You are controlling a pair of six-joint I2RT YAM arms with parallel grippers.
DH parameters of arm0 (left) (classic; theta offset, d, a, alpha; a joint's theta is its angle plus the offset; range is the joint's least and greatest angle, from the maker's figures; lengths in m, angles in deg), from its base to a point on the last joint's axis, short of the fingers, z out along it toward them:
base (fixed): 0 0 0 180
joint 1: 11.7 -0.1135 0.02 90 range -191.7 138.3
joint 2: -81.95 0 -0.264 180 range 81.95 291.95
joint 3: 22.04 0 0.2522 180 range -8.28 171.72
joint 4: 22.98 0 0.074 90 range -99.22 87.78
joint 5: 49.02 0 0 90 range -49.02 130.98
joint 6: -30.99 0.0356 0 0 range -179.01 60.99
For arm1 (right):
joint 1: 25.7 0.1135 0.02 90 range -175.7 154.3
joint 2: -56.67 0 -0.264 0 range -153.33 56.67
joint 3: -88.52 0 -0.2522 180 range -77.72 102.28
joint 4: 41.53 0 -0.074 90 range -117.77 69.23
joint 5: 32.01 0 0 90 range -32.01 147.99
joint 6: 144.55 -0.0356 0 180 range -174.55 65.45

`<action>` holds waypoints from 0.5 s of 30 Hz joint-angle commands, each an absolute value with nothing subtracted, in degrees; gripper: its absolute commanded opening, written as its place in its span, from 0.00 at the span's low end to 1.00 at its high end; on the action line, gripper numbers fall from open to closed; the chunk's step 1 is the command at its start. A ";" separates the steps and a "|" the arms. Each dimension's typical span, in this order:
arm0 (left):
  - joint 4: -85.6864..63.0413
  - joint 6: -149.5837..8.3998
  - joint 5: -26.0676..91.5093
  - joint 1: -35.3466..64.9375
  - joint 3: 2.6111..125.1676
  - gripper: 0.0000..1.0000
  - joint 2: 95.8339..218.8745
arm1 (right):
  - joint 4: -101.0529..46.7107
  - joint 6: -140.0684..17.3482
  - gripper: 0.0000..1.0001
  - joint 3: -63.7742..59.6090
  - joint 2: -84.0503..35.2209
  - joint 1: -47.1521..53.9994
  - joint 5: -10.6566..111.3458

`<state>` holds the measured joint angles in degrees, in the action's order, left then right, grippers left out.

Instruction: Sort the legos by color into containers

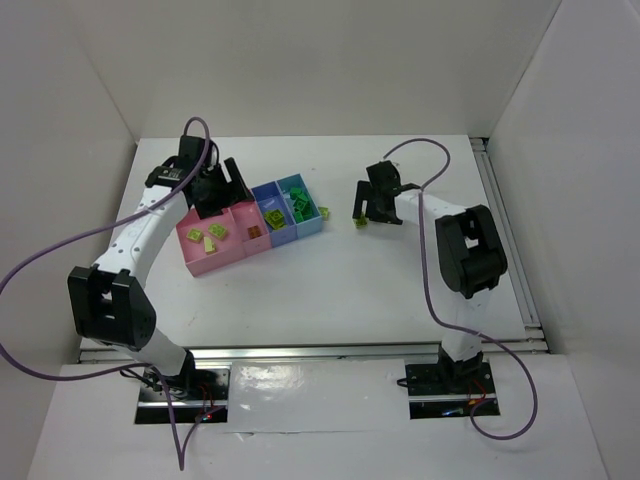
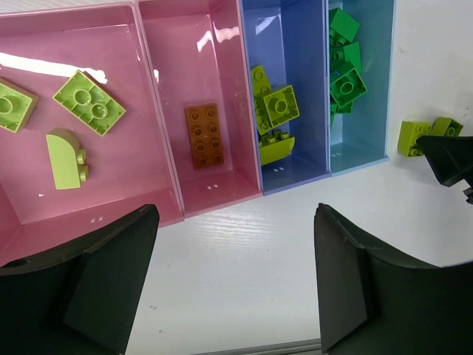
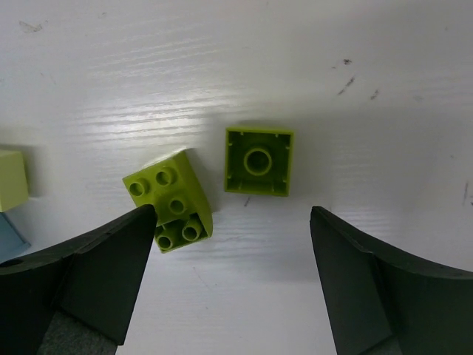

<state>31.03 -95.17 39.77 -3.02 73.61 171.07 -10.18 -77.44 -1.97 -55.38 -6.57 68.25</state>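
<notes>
**Sorting scene, three views.** You are looking at a white table [image 1: 330, 290] on which a row of four joined rectangular plastic bins [image 1: 215, 262] is sitting left of centre.

- **Left arm.** Your left gripper [image 2: 235, 222] is hanging over the far edge of the pink bins. Its two dark fingers are standing wide apart and nothing is lying between them.
- **Bins, seen from the left wrist.**
  - The outer pink bin [image 2: 140, 185] is holding three yellow-green studded plastic bricks [image 2: 89, 102].
  - The inner pink bin [image 2: 222, 74] is holding one orange-brown eight-stud brick [image 2: 202, 134].
  - The darker blue bin [image 2: 295, 44] is holding a small pile of yellow-green bricks [image 2: 279, 105].
  - The light blue bin [image 2: 369, 140] is holding a heap of dark green bricks [image 2: 346, 74].
  - A stray yellow-green brick [image 2: 414, 137] is lying on the table just beside the light blue bin's outer wall, and a dark part at the picture's edge is partly hiding it.
- **Right arm.** Your right gripper [image 3: 233, 214] is hanging over the table, well apart from the bins. Its fingers are also standing wide and gripping nothing.
- **Loose bricks, seen from the right wrist.** Two more yellow-green pieces are resting on the table between the right gripper's fingers.
  - A sloped brick [image 3: 170, 196] is lying studs up, with its near end passing behind the finger at the picture's left.
  - A square brick [image 3: 259, 160] is lying hollow side up just beside the sloped one, without touching it.
</notes>
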 commanded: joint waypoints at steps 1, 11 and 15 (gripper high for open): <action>30.24 -94.34 39.40 -2.56 76.35 0.87 171.24 | -10.36 -78.45 0.91 -4.31 -50.39 -7.77 69.59; 30.24 -93.82 39.49 -2.04 76.36 0.87 171.24 | -16.78 -79.86 0.94 -8.38 -44.76 -10.76 64.84; 30.24 -92.76 41.33 3.84 79.34 0.87 172.99 | -16.78 -80.47 0.94 -6.44 -46.69 -11.29 64.84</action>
<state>31.47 -94.82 40.38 -0.37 75.05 171.40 -14.51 -79.39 -8.66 -47.08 -10.87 65.52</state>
